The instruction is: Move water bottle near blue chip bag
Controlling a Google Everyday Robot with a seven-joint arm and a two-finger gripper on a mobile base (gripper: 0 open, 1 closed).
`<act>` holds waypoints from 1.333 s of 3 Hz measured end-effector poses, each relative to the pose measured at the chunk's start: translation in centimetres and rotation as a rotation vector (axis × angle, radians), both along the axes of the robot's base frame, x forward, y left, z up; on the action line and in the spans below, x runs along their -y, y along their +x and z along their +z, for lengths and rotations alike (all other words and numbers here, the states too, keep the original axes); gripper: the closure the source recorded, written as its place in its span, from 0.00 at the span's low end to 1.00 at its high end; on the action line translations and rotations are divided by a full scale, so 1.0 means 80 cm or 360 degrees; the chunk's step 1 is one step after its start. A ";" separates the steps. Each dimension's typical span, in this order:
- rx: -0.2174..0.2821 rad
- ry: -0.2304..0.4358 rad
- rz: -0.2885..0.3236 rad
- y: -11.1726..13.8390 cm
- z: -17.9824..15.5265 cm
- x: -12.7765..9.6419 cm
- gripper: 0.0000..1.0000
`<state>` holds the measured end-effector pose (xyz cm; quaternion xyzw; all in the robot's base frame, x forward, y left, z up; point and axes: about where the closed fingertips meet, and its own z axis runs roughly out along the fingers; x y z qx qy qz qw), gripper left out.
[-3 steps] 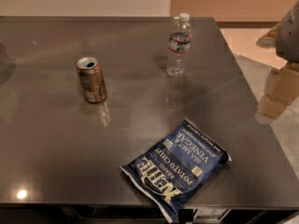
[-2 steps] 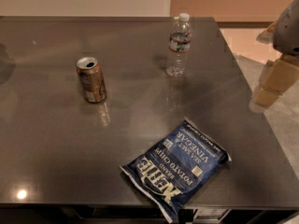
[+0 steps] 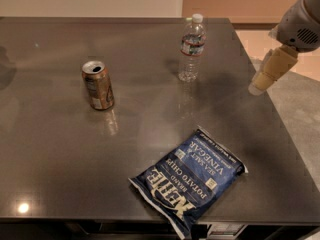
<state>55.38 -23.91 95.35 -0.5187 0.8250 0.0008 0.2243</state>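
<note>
Your pincer (image 3: 257, 87) hangs at the right edge of the dark table (image 3: 60, 174), well above its top, holding nothing. Whether it is apart or together cannot be told from this view. The water bottle (image 3: 192, 46) stands upright to the left of the pincer in the view and a little farther back, well apart from it. The blue chip bag (image 3: 192, 184) lies flat nearer the camera than the pincer, also leftward, by the table's front edge. A soda can (image 3: 98, 85) stands well beyond the bottle on the left, out of the likely path. To do this step well, bring the pincer across level, centre the bottle from the side facing the pincer, and take it around the body rather than the cap. A tall, light bottle will probably tip if nudged high.
</note>
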 end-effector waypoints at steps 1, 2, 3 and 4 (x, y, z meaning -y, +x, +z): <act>0.0068 0.0091 -0.0038 0.057 -0.011 0.000 0.00; 0.0128 0.0194 -0.0071 0.104 -0.020 -0.003 0.00; 0.0172 0.0294 -0.0081 0.142 -0.025 -0.012 0.00; 0.0194 0.0403 -0.0065 0.170 -0.026 -0.034 0.00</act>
